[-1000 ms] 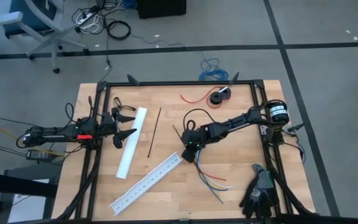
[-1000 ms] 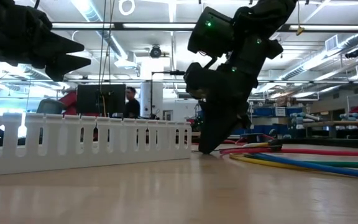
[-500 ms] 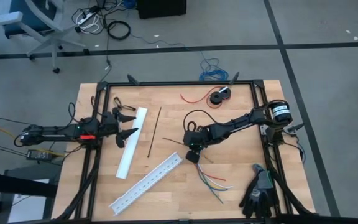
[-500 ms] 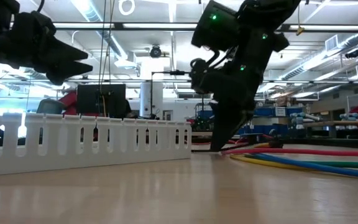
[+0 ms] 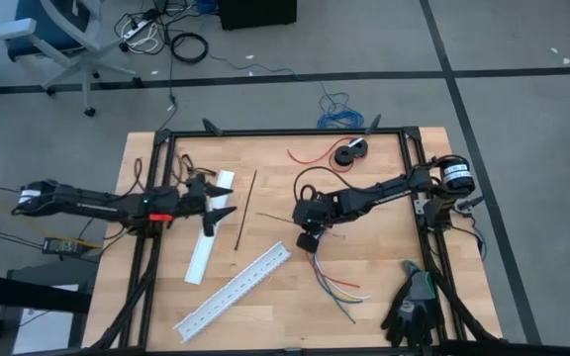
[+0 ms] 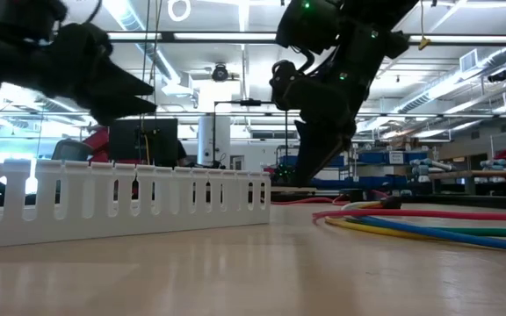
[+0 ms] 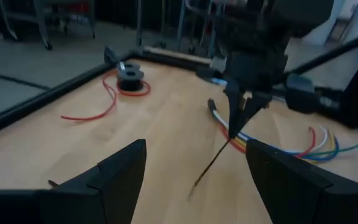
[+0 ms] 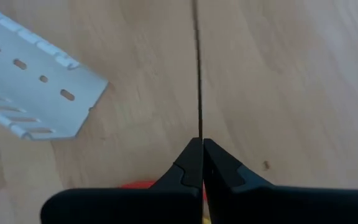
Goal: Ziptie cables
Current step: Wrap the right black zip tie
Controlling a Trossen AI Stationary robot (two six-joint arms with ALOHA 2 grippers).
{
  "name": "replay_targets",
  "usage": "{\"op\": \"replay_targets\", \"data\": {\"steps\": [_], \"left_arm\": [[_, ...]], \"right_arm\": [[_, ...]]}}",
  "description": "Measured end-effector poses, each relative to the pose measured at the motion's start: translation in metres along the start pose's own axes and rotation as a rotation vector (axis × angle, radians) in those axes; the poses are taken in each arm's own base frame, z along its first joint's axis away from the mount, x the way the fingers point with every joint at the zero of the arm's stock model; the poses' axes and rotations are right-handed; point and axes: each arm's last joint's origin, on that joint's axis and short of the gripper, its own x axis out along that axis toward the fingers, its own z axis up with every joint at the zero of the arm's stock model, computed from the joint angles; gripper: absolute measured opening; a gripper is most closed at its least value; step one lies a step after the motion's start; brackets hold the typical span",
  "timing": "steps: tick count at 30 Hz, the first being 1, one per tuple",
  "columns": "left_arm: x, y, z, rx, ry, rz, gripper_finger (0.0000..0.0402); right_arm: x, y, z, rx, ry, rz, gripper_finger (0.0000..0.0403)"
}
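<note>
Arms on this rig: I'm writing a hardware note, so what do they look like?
Both arms are dark, jointed and slim. The left arm carries a red patch and a white band; the right arm has a white-labelled black cylinder, looping cable and green lights. The fingers are black, tapered wedges.

Zip tie on wood between both arms

White slotted duct (image 5: 234, 292), black gloves (image 5: 412, 309) on table.

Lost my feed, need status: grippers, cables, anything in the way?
Right gripper shut on zip tie, lifted. Left gripper open, hovering. Cables loose on table. Slotted duct nearby.
</note>
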Motion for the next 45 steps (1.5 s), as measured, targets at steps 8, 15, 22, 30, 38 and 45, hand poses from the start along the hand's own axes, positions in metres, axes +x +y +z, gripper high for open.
{"op": "replay_targets", "data": {"steps": [8, 15, 22, 30, 38, 45], "left_arm": [[0.06, -0.025, 0.036, 0.151, 0.154, -0.129, 0.0287], [0.118, -0.039, 0.031, 0.284, 0.457, -0.154, 0.0287], [0.158, -0.052, 0.02, 0.385, 0.542, -0.2, 0.0287], [0.178, -0.057, 0.015, 0.437, 0.58, -0.214, 0.0281], [0.183, -0.058, 0.011, 0.434, 0.587, -0.228, 0.0205], [0.183, -0.058, 0.011, 0.427, 0.583, -0.245, 0.015]], "right_arm": [[0.001, -0.005, 0.003, -0.012, -0.008, 0.003, 0.0], [0.0, -0.003, 0.005, -0.037, -0.014, 0.034, 0.0], [-0.001, 0.002, 0.005, -0.074, -0.027, 0.059, 0.0], [-0.002, 0.008, 0.006, -0.105, -0.058, 0.101, 0.0], [-0.002, 0.009, 0.008, -0.104, -0.07, 0.105, 0.0], [-0.002, 0.009, 0.008, -0.104, -0.073, 0.107, 0.0]]}}
